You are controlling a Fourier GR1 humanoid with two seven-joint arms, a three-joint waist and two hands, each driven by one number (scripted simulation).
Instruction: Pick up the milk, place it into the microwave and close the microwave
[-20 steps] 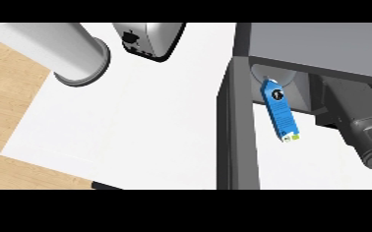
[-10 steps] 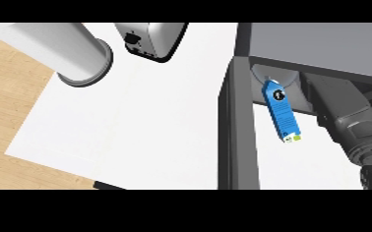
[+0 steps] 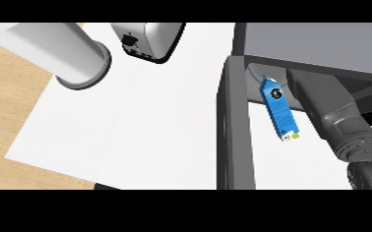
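The blue milk carton (image 3: pixel 280 110) is lying at the mouth of the microwave (image 3: pixel 305 44), its door (image 3: pixel 234 128) swung wide so it can go in. The right forearm is reaching alongside it, but neither hand is showing, so their state cannot be told.

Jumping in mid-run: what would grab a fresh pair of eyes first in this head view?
The bright blue milk carton stands out at right, lying lengthwise at the mouth of the dark grey microwave, just right of its open door. A grey forearm runs in beside the carton from the lower right; its hand is not clearly visible. At upper left a big grey cylinder and a chrome toaster sit on the white counter.
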